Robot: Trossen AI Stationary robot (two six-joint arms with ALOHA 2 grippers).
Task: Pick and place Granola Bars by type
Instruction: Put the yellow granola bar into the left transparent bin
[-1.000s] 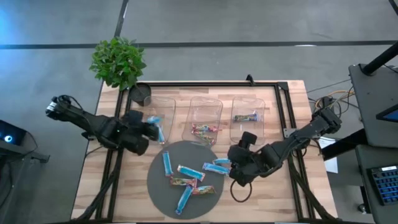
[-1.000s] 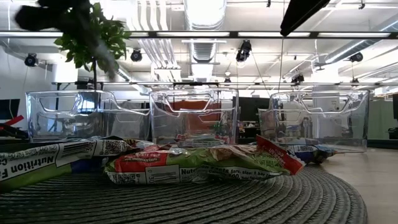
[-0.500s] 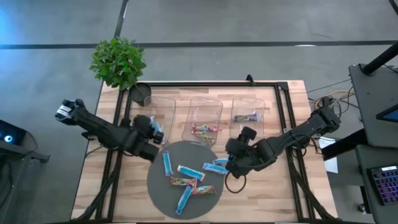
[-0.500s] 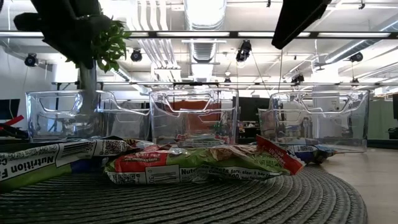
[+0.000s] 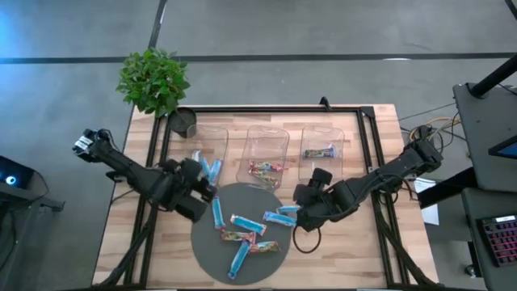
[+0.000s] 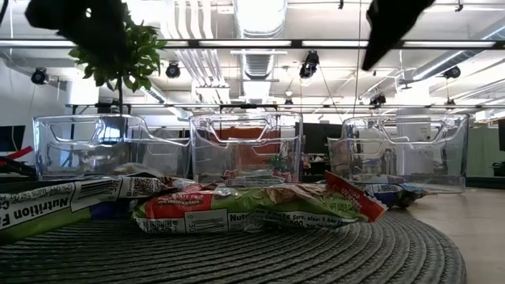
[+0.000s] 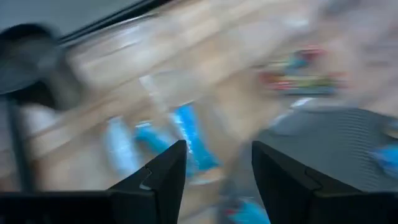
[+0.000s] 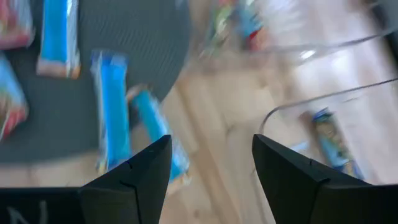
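High view: left tool (image 5: 196, 196) hung high by the left edge of the grey mat (image 5: 206, 242), fingers parted, holding nothing; right tool (image 5: 304, 212) hung at the mat's right edge, fingers parted, empty.
Low view: Granola Bars (image 6: 252, 207) lay on the mat.
Left wrist view: blue bars (image 7: 189, 138) beside the mat.
Right wrist view: blue bars (image 8: 113, 112) straddled the mat's edge.

Bare tabletop (image 5: 363, 259) at lower right and lower left of the high view: open passage. Three clear bins (image 5: 266, 153) line the upper edge, blocking approach from there. Grey mat (image 5: 210, 246) at centre is crowded with granola bars (image 5: 247, 224). Left gripper (image 5: 203, 194) and right gripper (image 5: 301, 212) flank the mat. Potted plant (image 5: 153, 79) and dark cup (image 5: 183, 123) occupy upper left.
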